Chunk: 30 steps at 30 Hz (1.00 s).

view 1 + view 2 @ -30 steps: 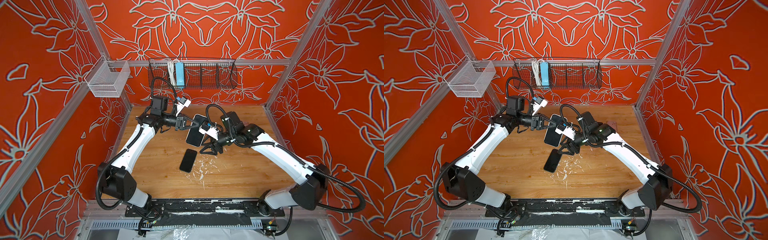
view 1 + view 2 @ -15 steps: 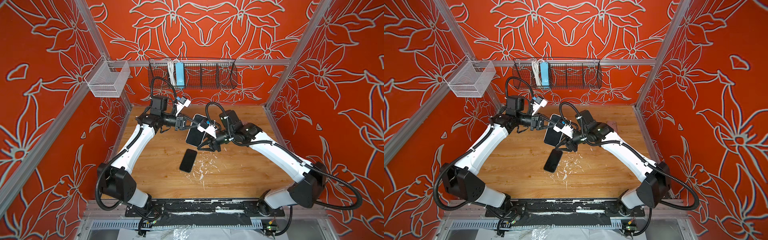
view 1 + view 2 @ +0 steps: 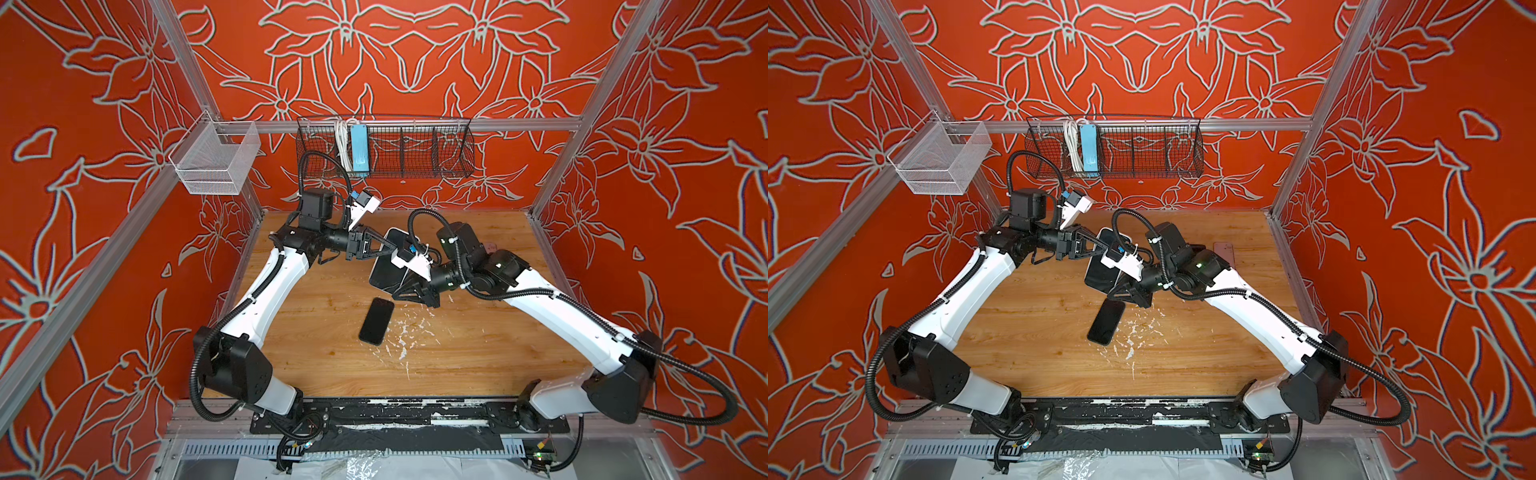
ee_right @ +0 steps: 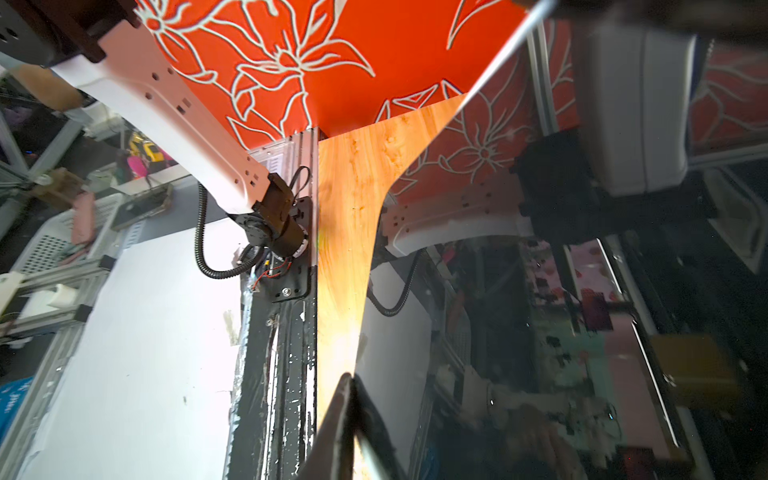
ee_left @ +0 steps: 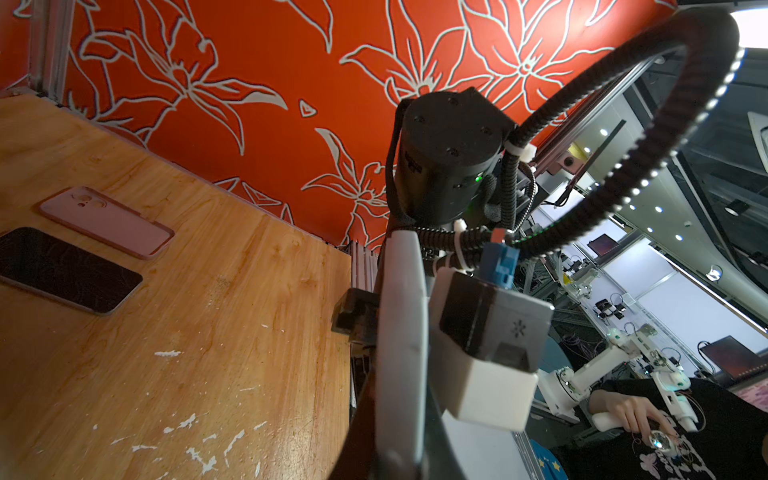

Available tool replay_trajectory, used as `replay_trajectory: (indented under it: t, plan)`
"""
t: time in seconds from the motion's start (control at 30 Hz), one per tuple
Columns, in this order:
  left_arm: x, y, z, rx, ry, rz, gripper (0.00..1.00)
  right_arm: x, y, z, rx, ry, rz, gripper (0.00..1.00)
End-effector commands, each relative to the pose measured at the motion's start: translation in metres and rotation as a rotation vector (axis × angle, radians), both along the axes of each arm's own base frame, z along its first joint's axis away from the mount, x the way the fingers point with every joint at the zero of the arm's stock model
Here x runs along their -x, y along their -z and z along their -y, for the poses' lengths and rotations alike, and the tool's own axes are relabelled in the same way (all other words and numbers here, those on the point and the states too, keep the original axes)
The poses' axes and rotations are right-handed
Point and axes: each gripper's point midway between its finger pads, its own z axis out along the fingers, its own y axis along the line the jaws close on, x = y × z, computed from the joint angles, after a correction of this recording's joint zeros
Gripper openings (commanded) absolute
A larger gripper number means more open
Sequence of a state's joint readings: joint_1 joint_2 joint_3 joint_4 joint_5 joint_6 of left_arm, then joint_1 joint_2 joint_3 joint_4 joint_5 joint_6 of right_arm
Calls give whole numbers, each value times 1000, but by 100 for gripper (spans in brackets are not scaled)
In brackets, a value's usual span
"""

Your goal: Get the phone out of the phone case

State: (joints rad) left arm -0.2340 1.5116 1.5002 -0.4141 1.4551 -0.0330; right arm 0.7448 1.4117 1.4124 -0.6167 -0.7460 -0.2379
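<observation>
Both top views look steeply down from high above six o'clock onto the pale wooden tabletop. They face the black wire wall basket at twelve o'clock and share the whole cell. The left wrist camera looks low across that tabletop toward three o'clock. The right wrist camera, almost against the glossy black phone, faces the black metal base rail near seven.
</observation>
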Motion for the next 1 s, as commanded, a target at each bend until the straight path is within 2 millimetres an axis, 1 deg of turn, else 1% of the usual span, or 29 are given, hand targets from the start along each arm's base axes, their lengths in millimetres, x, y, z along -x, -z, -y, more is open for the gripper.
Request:
replay_trajectory:
  t: [0.0, 0.23, 0.43, 0.6, 0.7, 0.9, 0.97]
  plan:
    - [-8, -1, 10, -19, -13, -19, 0, 5, -22, -15, -38, -35, 180, 8]
    - [-2, -2, 16, -18, 10, -18, 0, 5, -28, -14, -34, -29, 276, 8]
    - [-2, -1, 22, -21, 23, -33, 0, 6, -30, -14, -32, -47, 329, 9]
    - [-3, 0, 26, -23, 32, -42, 0, 3, -32, -13, -28, -28, 354, 9]
    - [-3, 1, 28, -25, 35, -45, 0, -2, -33, -13, -34, 2, 369, 9]
    - [-1, 0, 31, -25, 41, -46, 0, -17, -33, -9, -35, 96, 415, 9]
    - [1, -1, 32, -24, 45, -50, 0, -25, -32, -6, -32, 144, 440, 9]
